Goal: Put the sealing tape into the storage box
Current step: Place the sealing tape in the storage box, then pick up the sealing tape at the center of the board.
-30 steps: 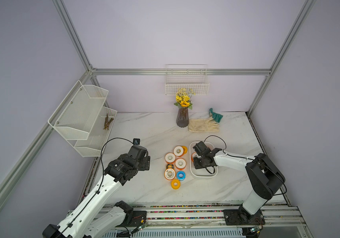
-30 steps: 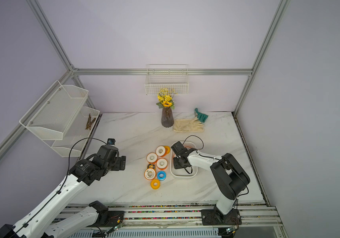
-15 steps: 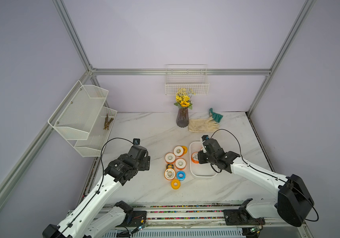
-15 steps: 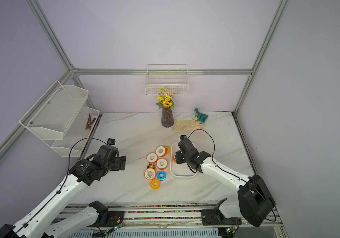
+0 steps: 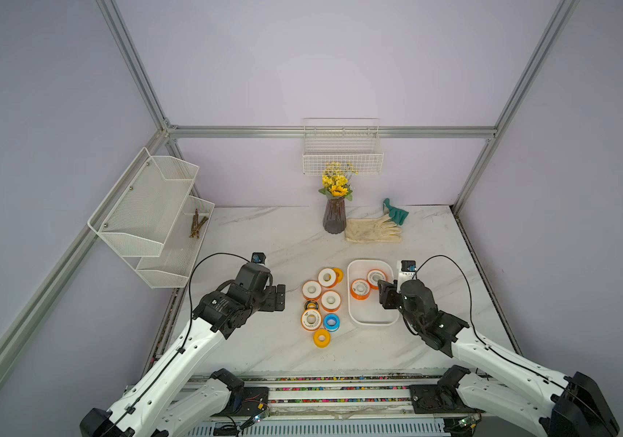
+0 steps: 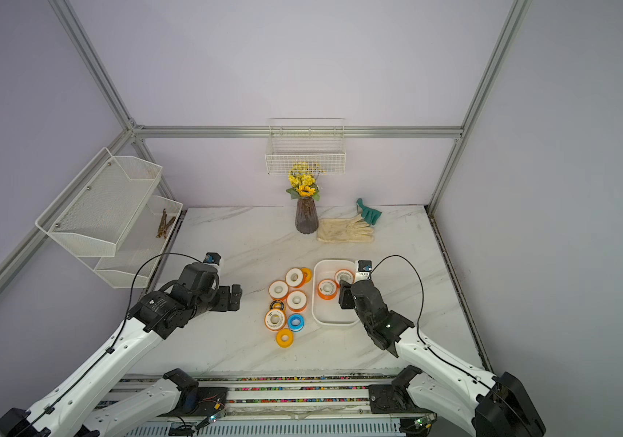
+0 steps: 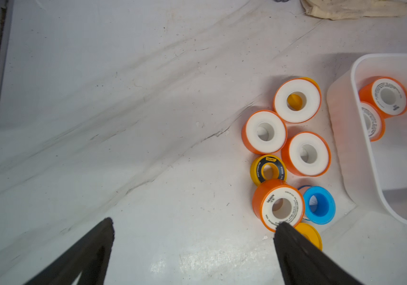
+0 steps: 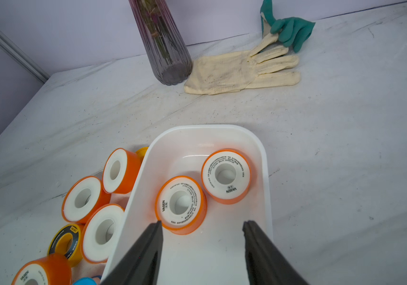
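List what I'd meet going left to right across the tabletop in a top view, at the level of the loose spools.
Left tool → black-yellow spool → blue spool → storage box.

We see orange spools (image 8: 180, 202) with white printed faces, a blue spool (image 7: 319, 204), a black-and-yellow spool (image 7: 268, 170), a white storage box (image 8: 205, 127), a grey-veined white marble surface (image 7: 98, 98), a cream glove (image 8: 234, 71) and a teal glove (image 8: 294, 27).
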Controlling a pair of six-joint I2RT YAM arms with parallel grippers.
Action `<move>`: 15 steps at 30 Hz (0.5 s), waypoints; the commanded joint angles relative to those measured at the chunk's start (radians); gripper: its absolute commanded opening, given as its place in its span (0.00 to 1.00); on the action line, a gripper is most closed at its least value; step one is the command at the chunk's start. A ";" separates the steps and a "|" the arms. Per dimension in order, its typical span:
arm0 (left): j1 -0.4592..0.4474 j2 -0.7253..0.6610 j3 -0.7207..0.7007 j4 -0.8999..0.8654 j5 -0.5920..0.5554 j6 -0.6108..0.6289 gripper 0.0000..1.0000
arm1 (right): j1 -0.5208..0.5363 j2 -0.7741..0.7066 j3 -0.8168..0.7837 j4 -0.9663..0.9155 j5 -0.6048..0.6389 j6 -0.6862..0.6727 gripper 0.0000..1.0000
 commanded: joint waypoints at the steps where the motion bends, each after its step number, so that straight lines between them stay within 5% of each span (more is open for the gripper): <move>1: -0.006 0.107 0.016 0.114 0.111 -0.051 1.00 | -0.004 -0.037 -0.025 0.091 0.064 0.021 0.63; 15: -0.131 0.657 0.324 0.328 0.213 0.141 1.00 | -0.004 -0.073 -0.057 0.098 0.091 0.043 0.77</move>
